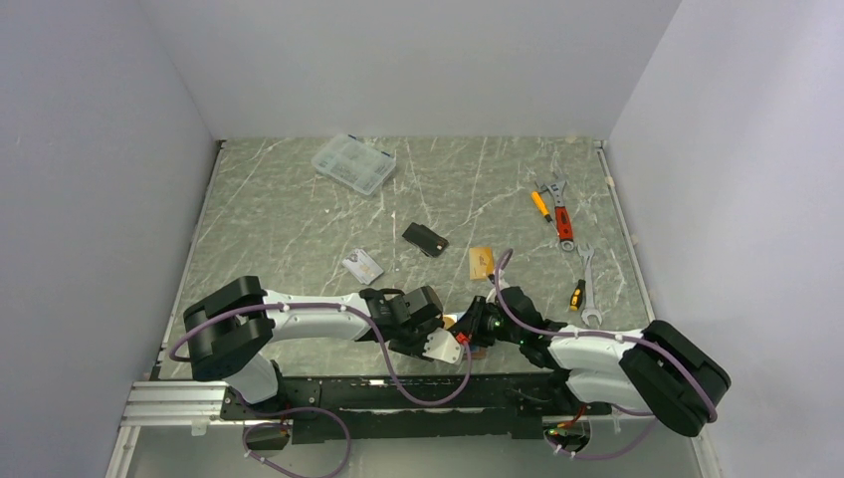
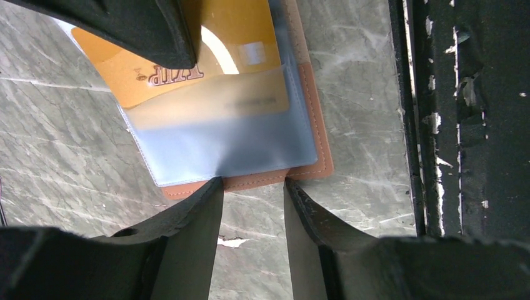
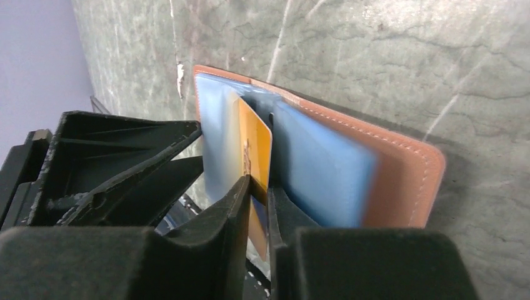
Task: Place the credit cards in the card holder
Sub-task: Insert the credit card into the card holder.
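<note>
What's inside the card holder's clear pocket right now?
A gold card, lower part slid in behind the clear plastic of the card holder; its top sticks out, pinched by the right claw. The frosted plastic hides anything deeper.

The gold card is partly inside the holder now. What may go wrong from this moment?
1. The left gripper is open, and its fingertips seem only to touch the edge of the card holder. The holder may therefore slide when the card is pushed in.
2. The right gripper pinches the gold card by a narrow strip, so the card might tilt and jam at the clear sleeve.
</note>
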Action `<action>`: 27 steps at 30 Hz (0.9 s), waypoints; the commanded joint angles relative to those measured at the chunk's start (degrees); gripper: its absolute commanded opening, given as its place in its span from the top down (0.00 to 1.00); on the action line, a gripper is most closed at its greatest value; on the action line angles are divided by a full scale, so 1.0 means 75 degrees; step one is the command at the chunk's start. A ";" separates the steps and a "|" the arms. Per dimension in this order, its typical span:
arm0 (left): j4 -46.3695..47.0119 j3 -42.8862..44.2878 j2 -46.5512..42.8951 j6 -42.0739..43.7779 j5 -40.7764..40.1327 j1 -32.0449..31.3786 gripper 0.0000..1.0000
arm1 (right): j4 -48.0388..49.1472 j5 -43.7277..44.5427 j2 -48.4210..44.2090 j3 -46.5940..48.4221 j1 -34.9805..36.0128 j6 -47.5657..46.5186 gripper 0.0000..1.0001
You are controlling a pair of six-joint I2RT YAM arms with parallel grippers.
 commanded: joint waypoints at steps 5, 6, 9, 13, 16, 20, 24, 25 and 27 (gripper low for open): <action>0.0123 -0.0150 -0.0121 -0.0163 0.0225 0.0099 0.55 | -0.2840 0.1027 -0.0370 0.0519 0.0173 -0.0494 0.49; 0.0114 -0.0162 -0.0127 -0.0183 0.0261 0.0150 0.55 | -0.3227 0.1263 -0.0636 0.0605 0.0270 -0.0459 0.46; 0.0276 -0.0338 -0.0123 -0.0145 0.0306 0.0293 0.55 | -0.4125 0.2086 -0.1448 0.0652 0.0768 -0.0071 0.37; 0.0303 -0.0379 -0.0121 -0.0184 0.0350 0.0304 0.56 | -0.4676 0.2510 -0.1711 0.0730 0.1056 0.0082 0.35; 0.0287 -0.0309 -0.0132 -0.0208 0.0351 0.0305 0.56 | -0.4563 0.2553 -0.1393 0.0831 0.1158 0.0120 0.35; 0.0208 -0.0190 -0.0190 -0.0247 0.0477 0.0305 0.56 | -0.5018 0.2982 -0.1047 0.1339 0.1469 0.0063 0.39; 0.0265 -0.0267 -0.0192 -0.0197 0.0498 0.0304 0.56 | -0.5213 0.3233 -0.1724 0.1296 0.1526 0.0022 0.43; 0.0290 -0.0293 -0.0214 -0.0199 0.0506 0.0305 0.57 | -0.5095 0.3201 -0.1790 0.1229 0.1527 0.0029 0.45; 0.0323 -0.0331 -0.0252 -0.0219 0.0550 0.0305 0.57 | -0.4708 0.3072 -0.1658 0.1145 0.1532 0.0039 0.49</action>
